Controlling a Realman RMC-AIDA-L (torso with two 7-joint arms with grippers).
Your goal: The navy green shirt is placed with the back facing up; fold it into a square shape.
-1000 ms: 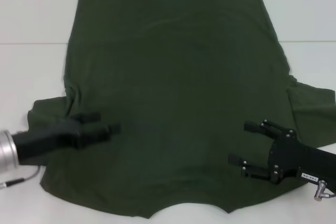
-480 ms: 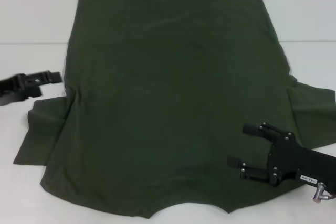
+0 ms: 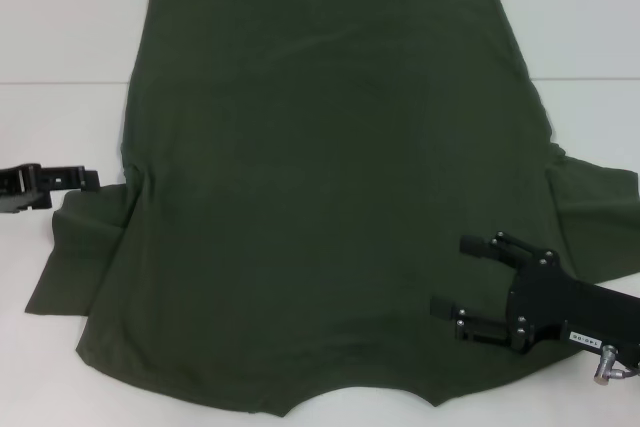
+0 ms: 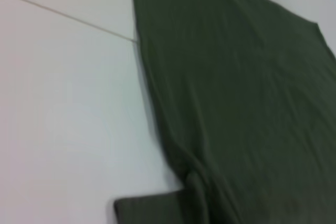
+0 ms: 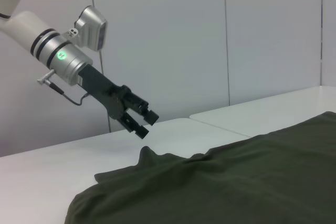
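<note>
The navy green shirt [image 3: 330,177] lies spread flat on the white table [image 3: 60,27], its curved neckline at the near edge and a sleeve out to each side. It also shows in the left wrist view [image 4: 241,103] and the right wrist view [image 5: 236,182]. My left gripper [image 3: 90,180] hovers over bare table just left of the shirt's left sleeve, open and holding nothing; the right wrist view shows it raised above the table. Over the shirt's near right shoulder, my right gripper [image 3: 455,275] is open, its fingers pointing toward the shirt's middle.
A thin seam [image 3: 60,83] runs across the table behind the sleeves. Bare white table surrounds the shirt on the left and right. A pale wall [image 5: 184,35] stands beyond the table in the right wrist view.
My left gripper has pulled back leftward off the shirt's left shoulder to the bare table. The left sleeve now lies spread out. The right gripper has barely moved.
</note>
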